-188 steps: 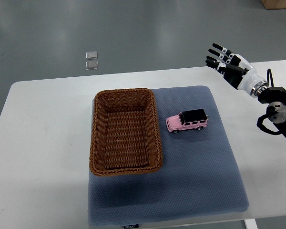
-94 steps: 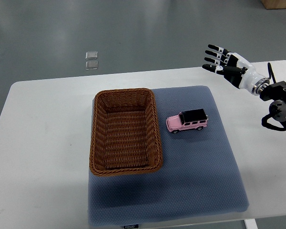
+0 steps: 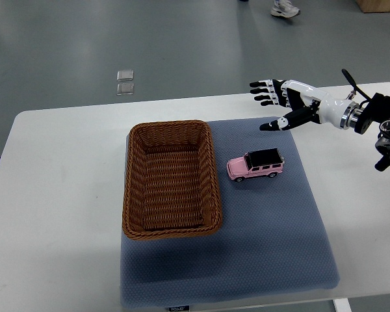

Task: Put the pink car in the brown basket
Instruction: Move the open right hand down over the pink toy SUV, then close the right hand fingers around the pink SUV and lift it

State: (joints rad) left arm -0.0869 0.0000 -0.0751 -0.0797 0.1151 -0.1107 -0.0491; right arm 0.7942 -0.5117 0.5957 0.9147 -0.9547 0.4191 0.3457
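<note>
A pink toy car (image 3: 255, 164) with a black roof sits on the blue-grey mat (image 3: 266, 240), just right of the brown wicker basket (image 3: 134, 195). The basket holds nothing. My right hand (image 3: 268, 107) reaches in from the right edge, above and slightly right of the car, fingers spread and thumb out, holding nothing. It hovers over the mat's far edge, apart from the car. My left arm does not show.
The white table (image 3: 58, 195) carries the mat and basket. Two small clear squares (image 3: 125, 82) lie on the grey floor beyond the table. A person's shoe (image 3: 285, 8) shows at the top edge.
My right hand has swung left and a little down, from off the table's far right corner to over the mat near the car. A shoe has appeared at the top.
</note>
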